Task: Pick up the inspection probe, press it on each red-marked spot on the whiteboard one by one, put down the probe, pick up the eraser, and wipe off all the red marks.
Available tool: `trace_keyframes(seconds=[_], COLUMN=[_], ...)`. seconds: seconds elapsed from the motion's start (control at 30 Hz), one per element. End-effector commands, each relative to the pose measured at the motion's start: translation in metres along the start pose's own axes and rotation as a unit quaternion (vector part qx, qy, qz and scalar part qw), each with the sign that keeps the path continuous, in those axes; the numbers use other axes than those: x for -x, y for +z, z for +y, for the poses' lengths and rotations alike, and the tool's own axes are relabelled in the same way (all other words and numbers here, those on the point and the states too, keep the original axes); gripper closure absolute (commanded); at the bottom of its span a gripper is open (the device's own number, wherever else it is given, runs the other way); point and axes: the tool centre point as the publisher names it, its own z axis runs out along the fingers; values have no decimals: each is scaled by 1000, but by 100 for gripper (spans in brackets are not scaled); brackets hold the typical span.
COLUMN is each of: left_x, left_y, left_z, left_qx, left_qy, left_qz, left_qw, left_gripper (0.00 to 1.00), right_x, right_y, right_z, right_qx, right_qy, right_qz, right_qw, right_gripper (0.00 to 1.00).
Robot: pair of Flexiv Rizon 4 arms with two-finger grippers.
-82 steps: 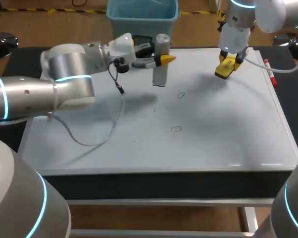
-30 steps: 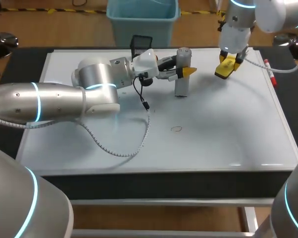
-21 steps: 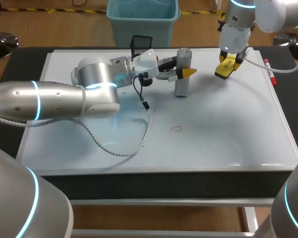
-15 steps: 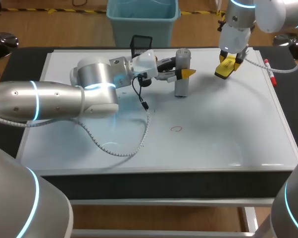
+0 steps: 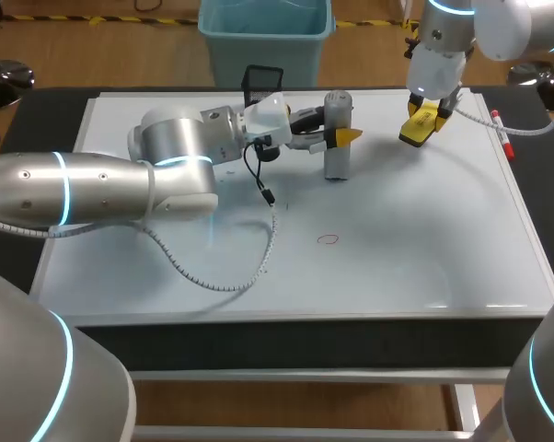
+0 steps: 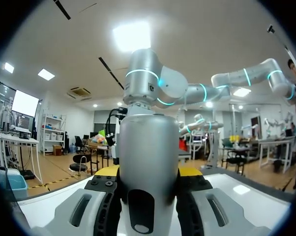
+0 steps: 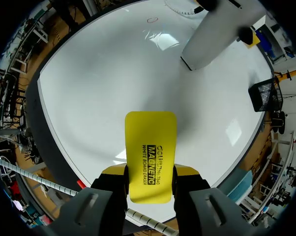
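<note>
Left gripper (image 5: 340, 136), fingers clenched on the inspection probe (image 5: 337, 164), has swung right and plants it upright on the whiteboard's (image 5: 424, 249) far middle. The near red mark (image 5: 328, 239) waits. Right gripper (image 5: 421, 126) grasps the eraser (image 7: 150, 147) far right.

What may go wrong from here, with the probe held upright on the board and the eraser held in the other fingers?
1. The cable under the left arm lies on the whiteboard close to the red mark; moving there might drag it over the mark and smear it.
2. The right gripper, shut on the eraser, hangs near the probe; the arms might collide.
</note>
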Motion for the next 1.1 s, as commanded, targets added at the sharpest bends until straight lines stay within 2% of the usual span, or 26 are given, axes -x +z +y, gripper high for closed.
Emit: trace_keyframes(seconds=[0.03,0.23,0.4,0.8,1.1], left_x=[-4,-4,-2,-2,4], left_y=[-5,-14,-31,-99,-154], left_z=[-15,-31,-40,-59,-77], left_qx=[1,-2,-5,-20,-14], left_qy=[6,19,26,38,56], left_qz=[-9,-15,-29,-97,-147], left_qw=[1000,1000,999,994,988], left_gripper=[100,100,100,100,100], right_x=[0,0,0,0,0], right_y=[-1,-1,-1,-1,-1], right_z=[0,0,0,0,0], right_qx=[-1,-1,-1,-1,-1], right_qy=[-1,-1,-1,-1,-1], right_qz=[1,1,1,1,1], right_qw=[1000,1000,1000,1000,1000], right_gripper=[100,100,100,100,100])
